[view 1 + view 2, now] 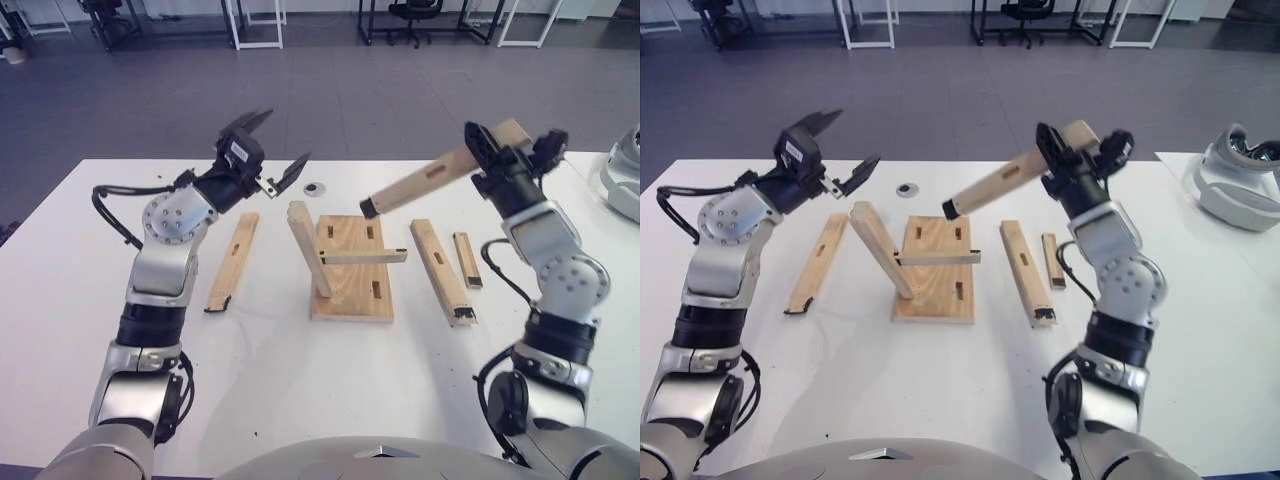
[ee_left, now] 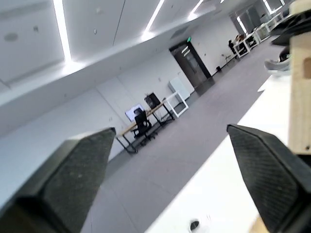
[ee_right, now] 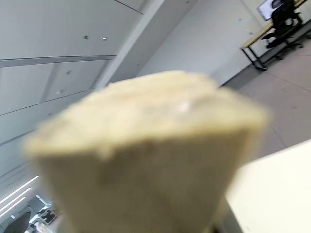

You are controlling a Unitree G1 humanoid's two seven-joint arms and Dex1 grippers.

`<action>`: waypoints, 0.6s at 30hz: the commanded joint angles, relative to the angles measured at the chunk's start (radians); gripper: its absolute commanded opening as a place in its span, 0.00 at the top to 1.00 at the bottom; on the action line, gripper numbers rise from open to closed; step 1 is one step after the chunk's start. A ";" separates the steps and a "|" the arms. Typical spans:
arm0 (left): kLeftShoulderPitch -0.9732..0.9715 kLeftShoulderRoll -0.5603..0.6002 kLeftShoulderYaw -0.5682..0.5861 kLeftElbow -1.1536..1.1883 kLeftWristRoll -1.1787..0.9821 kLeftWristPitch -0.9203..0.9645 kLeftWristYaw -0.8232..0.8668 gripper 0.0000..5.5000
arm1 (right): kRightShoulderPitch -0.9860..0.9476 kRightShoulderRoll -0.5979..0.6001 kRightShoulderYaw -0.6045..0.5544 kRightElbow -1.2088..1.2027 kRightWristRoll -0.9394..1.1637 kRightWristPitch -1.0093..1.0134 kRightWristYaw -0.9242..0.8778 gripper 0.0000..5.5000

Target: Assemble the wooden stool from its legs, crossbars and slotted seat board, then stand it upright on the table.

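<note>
Right gripper (image 1: 512, 146) clamps a stool leg (image 1: 430, 181); left gripper (image 1: 283, 140) gapes wide.

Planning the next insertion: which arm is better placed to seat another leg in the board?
Likely right. The right gripper holds a leg tilted toward the seat board; the left gripper hangs open and empty.

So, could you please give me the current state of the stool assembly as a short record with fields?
Seat board: flat on the table, slots facing up
Standing leg: tilted at the board's left side, long crossbar joined to it
Left end effector: open, empty, above the table
Right end effector: shut on the held leg, tilted in the air, dark-capped end towards the board
Loose parts: left loose leg lying left of the board; right loose leg and short crossbar lying right of it
</note>
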 commanded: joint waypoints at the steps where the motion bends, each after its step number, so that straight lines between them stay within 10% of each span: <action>1: 0.152 -0.022 -0.001 -0.063 0.024 0.108 0.073 0.19 | 0.193 -0.008 -0.035 -0.125 0.104 0.091 -0.071 0.82; 18: 0.350 -0.104 -0.041 -0.197 0.025 0.304 0.172 0.19 | 0.365 -0.014 0.029 -0.245 0.219 0.076 -0.322 0.82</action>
